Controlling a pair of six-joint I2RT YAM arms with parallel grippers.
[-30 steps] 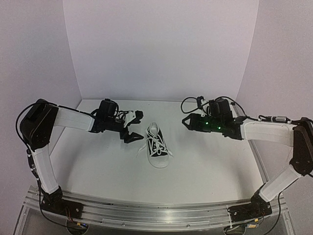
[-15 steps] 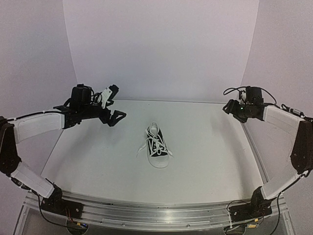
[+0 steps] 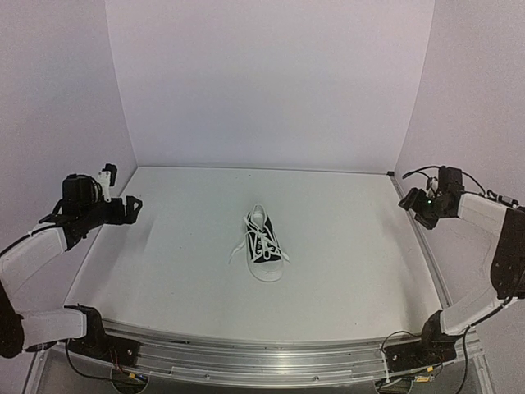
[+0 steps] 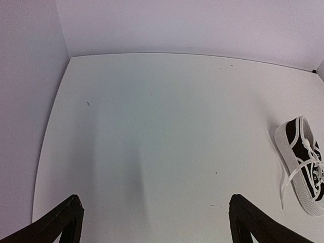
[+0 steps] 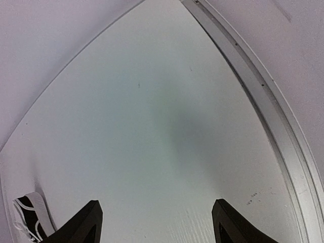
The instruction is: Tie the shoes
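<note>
- Black canvas sneaker (image 3: 263,246) sits mid-way on the table (image 3: 353,279), toe toward the arms, one lace (image 4: 283,187) trailing.
- Left gripper (image 4: 155,198) hovers by the left wall, fingers (image 4: 65,223) spread, empty.
- Right gripper (image 5: 156,202) likewise spread, far right.

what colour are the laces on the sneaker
White laces on the black sneaker; shows best in the top external view.
</note>
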